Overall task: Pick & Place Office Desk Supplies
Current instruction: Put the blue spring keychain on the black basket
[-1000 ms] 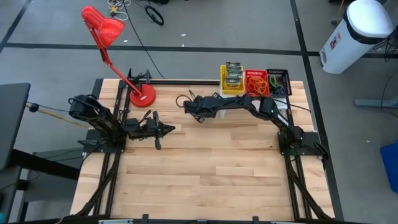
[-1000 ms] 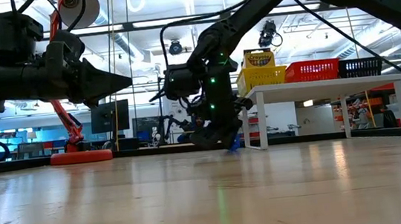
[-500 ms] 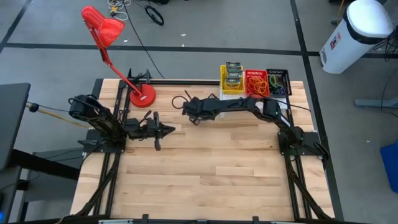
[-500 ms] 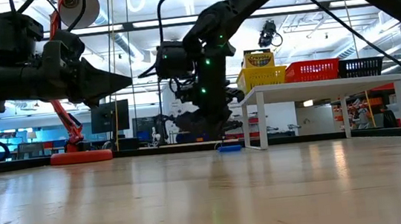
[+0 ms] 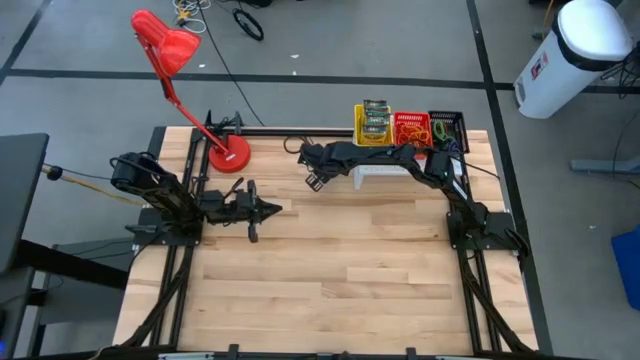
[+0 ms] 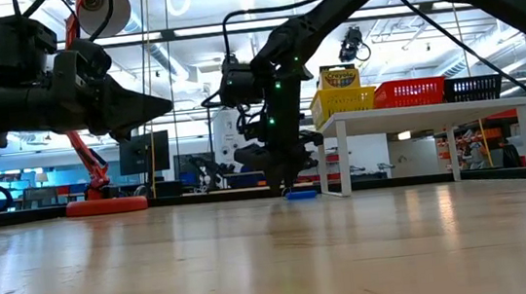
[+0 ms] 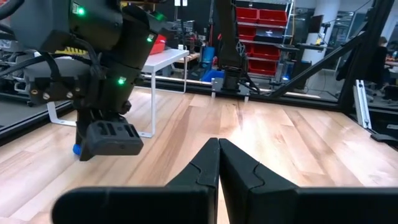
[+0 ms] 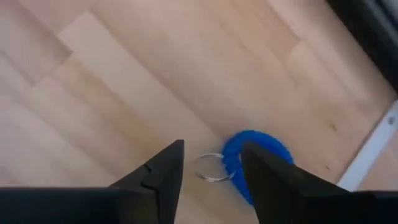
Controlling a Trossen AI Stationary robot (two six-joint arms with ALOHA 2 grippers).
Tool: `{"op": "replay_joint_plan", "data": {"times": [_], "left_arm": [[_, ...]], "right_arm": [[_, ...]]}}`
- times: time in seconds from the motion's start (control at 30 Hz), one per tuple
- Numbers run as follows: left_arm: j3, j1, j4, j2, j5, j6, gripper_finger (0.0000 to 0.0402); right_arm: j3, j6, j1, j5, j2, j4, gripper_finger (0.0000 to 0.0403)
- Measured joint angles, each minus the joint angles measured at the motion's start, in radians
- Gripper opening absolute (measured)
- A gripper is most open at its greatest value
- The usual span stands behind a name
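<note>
On a pale wooden worktop (image 5: 330, 260), the right end effector (image 8: 210, 168) hangs low with its fingers (image 8: 163, 171) parted and empty, directly above a blue coiled loop (image 8: 252, 155) joined to a small metal ring (image 8: 210, 168), both lying flat on the wood. The low view shows the same blue loop (image 6: 299, 194) on the surface just under the arm's tip, beside the leg of a small white riser (image 6: 417, 116). On that riser, at the far right of the worktop, stand three mesh baskets in a row: a yellow basket (image 5: 373, 135) holding crayon boxes (image 5: 375, 118), a red basket (image 5: 411, 132) filled with mixed-colour rubber bands, and a black basket (image 5: 447, 128). The left end effector (image 7: 217, 152) waits with fingers pressed together, holding nothing, near the worktop's left edge. A red desk lamp (image 5: 229, 155) stands at the far left corner.
</note>
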Motion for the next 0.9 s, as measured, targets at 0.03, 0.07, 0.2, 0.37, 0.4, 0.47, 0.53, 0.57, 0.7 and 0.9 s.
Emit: {"op": "replay_joint_plan", "data": {"times": [0.03, 0.07, 0.2, 0.37, 0.4, 0.47, 0.53, 0.57, 0.7, 0.9], "left_arm": [[0.000, 0.000, 0.000, 0.000, 0.000, -0.001, 0.0011], [0.000, 0.000, 0.000, 0.000, 0.000, -0.002, 0.0011], [0.000, 0.000, 0.000, 0.000, 0.000, -0.002, 0.0011], [0.000, 0.000, 0.000, 0.000, 0.000, -0.008, 0.0011], [0.000, 0.000, 0.000, 0.000, 0.001, -0.008, 0.0011], [0.000, 0.000, 0.000, 0.000, 0.010, -0.008, 0.0011], [0.000, 0.000, 0.000, 0.000, 0.022, -0.008, 0.0011], [0.000, 0.000, 0.000, 0.000, 0.025, -0.008, 0.0011], [0.000, 0.000, 0.000, -0.001, 0.030, -0.008, 0.0011], [0.000, 0.000, -0.001, -0.001, 0.030, -0.008, 0.0011]], "right_arm": [[0.000, -0.003, 0.000, -0.010, 0.000, 0.000, 0.0172], [0.000, -0.002, 0.000, -0.027, 0.000, 0.001, 0.0171], [0.000, 0.011, 0.002, -0.039, 0.001, -0.001, 0.0161], [0.000, 0.016, 0.004, -0.041, 0.001, -0.007, 0.0131], [0.000, 0.016, 0.004, -0.041, 0.001, -0.008, 0.0123], [0.000, 0.016, 0.005, -0.041, 0.001, -0.011, 0.0107], [0.000, 0.006, 0.007, -0.038, 0.001, -0.011, 0.0095], [0.000, -0.011, 0.010, -0.031, 0.001, -0.012, 0.0092], [0.000, -0.118, 0.030, -0.015, -0.002, -0.044, 0.0099], [0.000, -0.462, 0.066, 0.135, -0.002, -0.083, 0.0140]]}}
